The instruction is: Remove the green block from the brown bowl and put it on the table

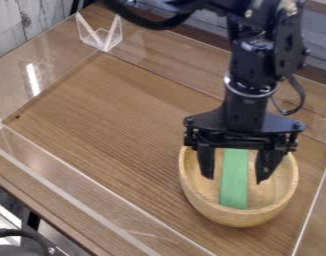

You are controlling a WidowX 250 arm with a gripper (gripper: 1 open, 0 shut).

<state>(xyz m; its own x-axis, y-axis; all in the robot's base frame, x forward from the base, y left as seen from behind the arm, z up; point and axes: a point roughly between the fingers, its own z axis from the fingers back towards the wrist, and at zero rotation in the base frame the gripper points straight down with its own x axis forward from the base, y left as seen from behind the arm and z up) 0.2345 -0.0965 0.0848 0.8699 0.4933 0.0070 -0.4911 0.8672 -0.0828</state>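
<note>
The green block lies flat inside the brown bowl, its long side running toward the camera. The bowl rests on the table near the front right corner. My gripper hangs straight down over the bowl, open, with one black finger left of the block and the other on its right. The fingertips reach down to about the rim's height. The block's far end is hidden behind the gripper body. Nothing is held.
Low clear acrylic walls border the tabletop. A clear folded stand sits at the far left corner. The bowl is close to the right wall.
</note>
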